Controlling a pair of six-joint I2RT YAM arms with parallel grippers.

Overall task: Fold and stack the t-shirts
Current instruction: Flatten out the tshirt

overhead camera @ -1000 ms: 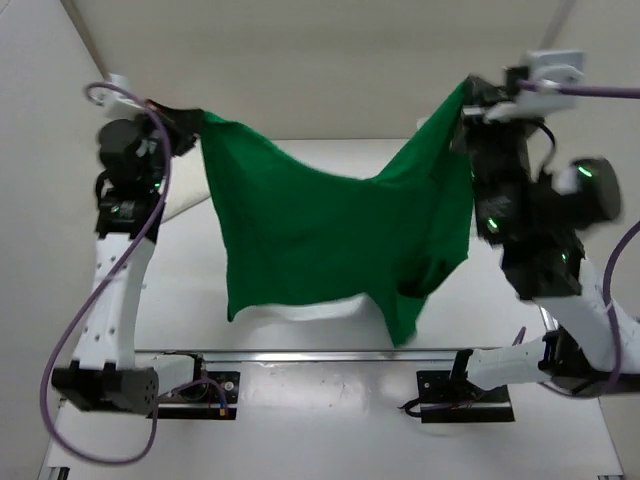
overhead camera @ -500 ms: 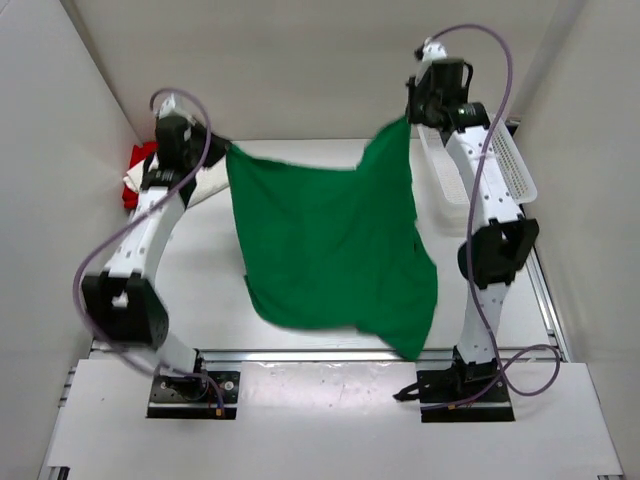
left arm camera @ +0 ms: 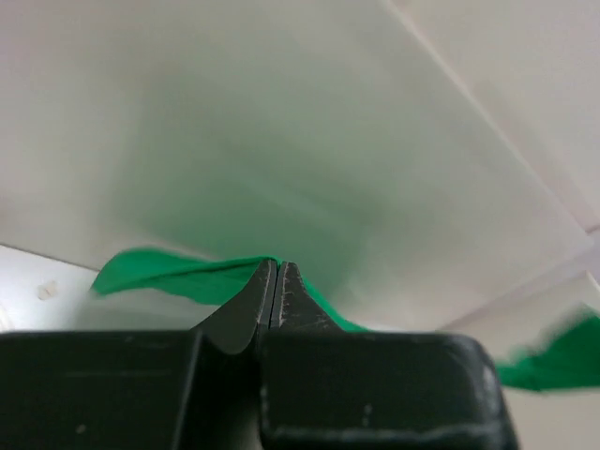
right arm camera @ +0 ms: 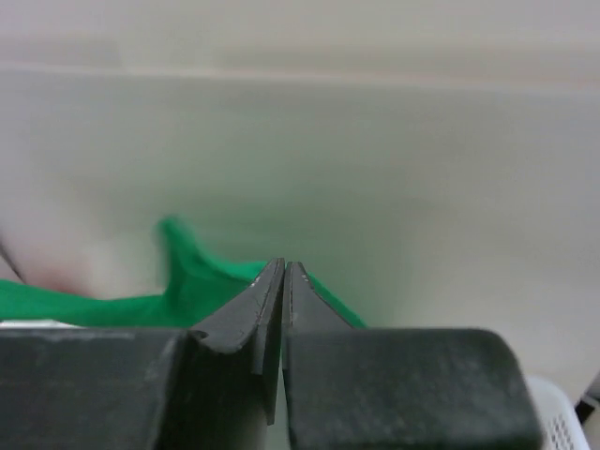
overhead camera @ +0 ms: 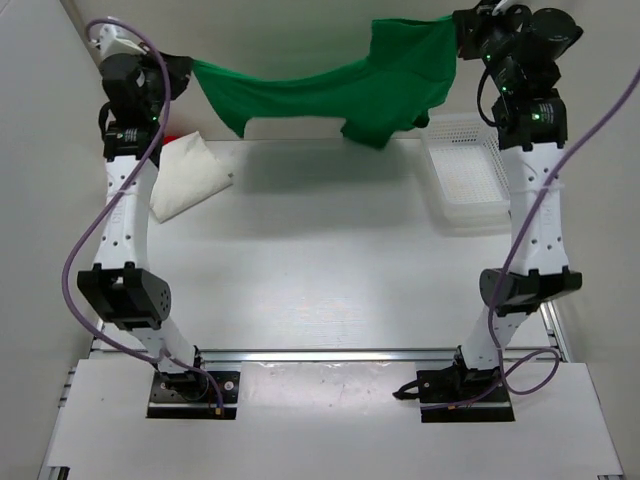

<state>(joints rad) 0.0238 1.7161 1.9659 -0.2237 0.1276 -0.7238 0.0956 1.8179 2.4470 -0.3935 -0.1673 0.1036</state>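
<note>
Aloft, the green shirt [overhead camera: 340, 90] sags between the left tool [overhead camera: 184, 69] and right tool [overhead camera: 459, 32], each pinched shut on an edge, above the far side of the tabletop [overhead camera: 320, 260]; lowering both evenly, cloth taut, should spread it flat for folding.

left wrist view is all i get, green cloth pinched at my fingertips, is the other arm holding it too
observer: yes, the right gripper is shut on the green t-shirt at its other end.
operator: is it touching the table
observer: no, it looks lifted clear, sagging between the left gripper and the right one, above the table.
operator: anything lying below
observer: a white t-shirt folded at far left, a white mesh basket at far right.
</note>
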